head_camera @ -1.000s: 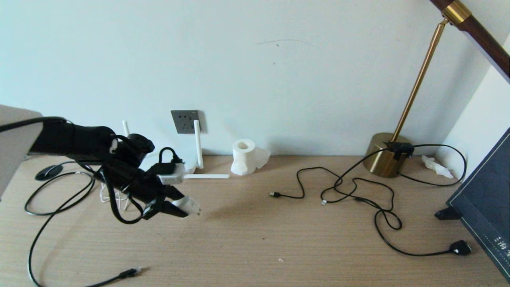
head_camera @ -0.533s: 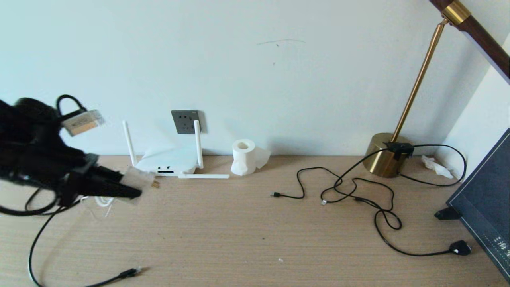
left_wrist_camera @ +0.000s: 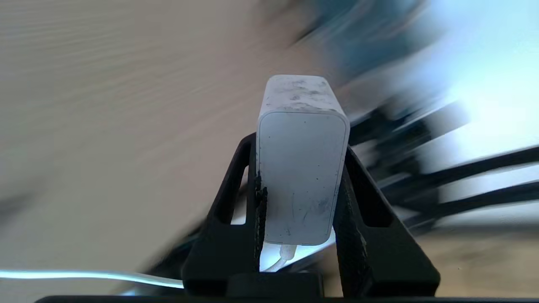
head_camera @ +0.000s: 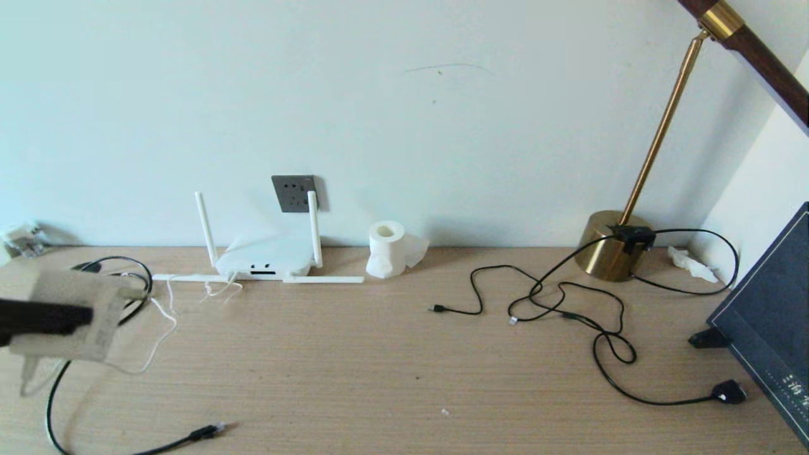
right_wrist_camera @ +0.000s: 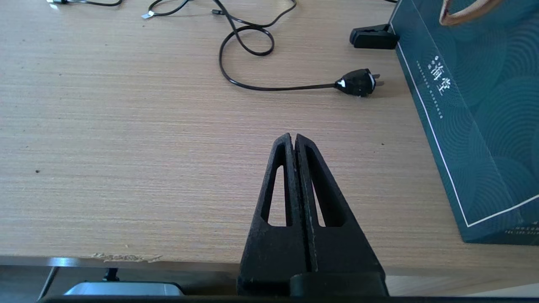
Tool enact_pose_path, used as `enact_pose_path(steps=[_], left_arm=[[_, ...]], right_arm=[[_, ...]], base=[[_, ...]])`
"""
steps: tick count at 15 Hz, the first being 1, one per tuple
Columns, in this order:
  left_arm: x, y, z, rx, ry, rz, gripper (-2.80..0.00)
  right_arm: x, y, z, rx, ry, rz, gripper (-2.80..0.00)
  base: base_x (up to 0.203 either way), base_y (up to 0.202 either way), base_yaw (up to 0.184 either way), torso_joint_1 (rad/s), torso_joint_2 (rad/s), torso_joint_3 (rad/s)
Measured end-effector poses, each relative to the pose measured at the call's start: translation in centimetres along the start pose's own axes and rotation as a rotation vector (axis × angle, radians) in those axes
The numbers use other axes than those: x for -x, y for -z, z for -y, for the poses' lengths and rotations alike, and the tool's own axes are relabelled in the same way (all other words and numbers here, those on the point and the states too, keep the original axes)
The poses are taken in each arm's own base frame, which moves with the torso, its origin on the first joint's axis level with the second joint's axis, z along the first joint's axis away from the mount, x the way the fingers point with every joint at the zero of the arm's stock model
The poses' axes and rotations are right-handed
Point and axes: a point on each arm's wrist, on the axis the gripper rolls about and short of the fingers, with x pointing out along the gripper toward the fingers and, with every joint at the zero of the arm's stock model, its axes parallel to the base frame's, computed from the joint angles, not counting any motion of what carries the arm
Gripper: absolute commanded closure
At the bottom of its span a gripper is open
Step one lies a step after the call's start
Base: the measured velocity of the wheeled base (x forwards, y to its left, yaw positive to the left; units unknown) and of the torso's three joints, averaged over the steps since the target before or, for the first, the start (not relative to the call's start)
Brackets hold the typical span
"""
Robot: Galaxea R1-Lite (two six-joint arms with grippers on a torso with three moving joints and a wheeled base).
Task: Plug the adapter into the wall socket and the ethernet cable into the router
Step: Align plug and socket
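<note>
My left gripper (left_wrist_camera: 300,148) is shut on the adapter (left_wrist_camera: 301,168), a white block clamped upright between both black fingers, with its thin cord leaving at the base. In the head view the adapter (head_camera: 66,316) hangs over the table's far left edge, and its white cord (head_camera: 165,319) trails back towards the router (head_camera: 265,259). The router sits against the wall with two antennas raised. Just above it is the dark grey wall socket (head_camera: 294,193). The ethernet cable's plug (head_camera: 207,432) lies loose near the front left. My right gripper (right_wrist_camera: 293,137) is shut and empty, low over the table's front right.
A tissue roll (head_camera: 387,248) stands to the right of the router. A brass lamp base (head_camera: 616,245), tangled black cables and a black mains plug (head_camera: 730,393) take up the right side. A dark teal box (head_camera: 771,316) leans at the right edge.
My left arm has swung from in front of the router up and out to the far left edge, carrying the adapter. The router now shows in full. The right arm has not moved.
</note>
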Motion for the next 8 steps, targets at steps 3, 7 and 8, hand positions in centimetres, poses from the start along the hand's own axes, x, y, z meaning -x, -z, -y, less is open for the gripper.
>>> enact_pose_path(steps=[3, 7, 8], left_arm=[[0.9, -0.6, -0.8, 0.136, 0.096, 0.143, 0.0], [2.4, -1.9, -4.6, 0.115, 0.029, 0.212, 0.0], [3.0, -2.4, -5.6, 0.101, 0.007, 0.232, 0.0]], right_arm=[[0.0, 0.0, 0.0, 0.0, 0.001, 0.0, 0.0], [0.0, 0.0, 0.0, 0.0, 0.001, 0.0, 0.0], [0.0, 0.0, 0.0, 0.0, 0.0, 0.0, 0.0]], base=[[0.0, 0.0, 0.0, 0.0, 0.0, 0.0], [0.0, 0.0, 0.0, 0.0, 0.0, 0.0], [0.0, 0.0, 0.0, 0.0, 0.0, 0.0]])
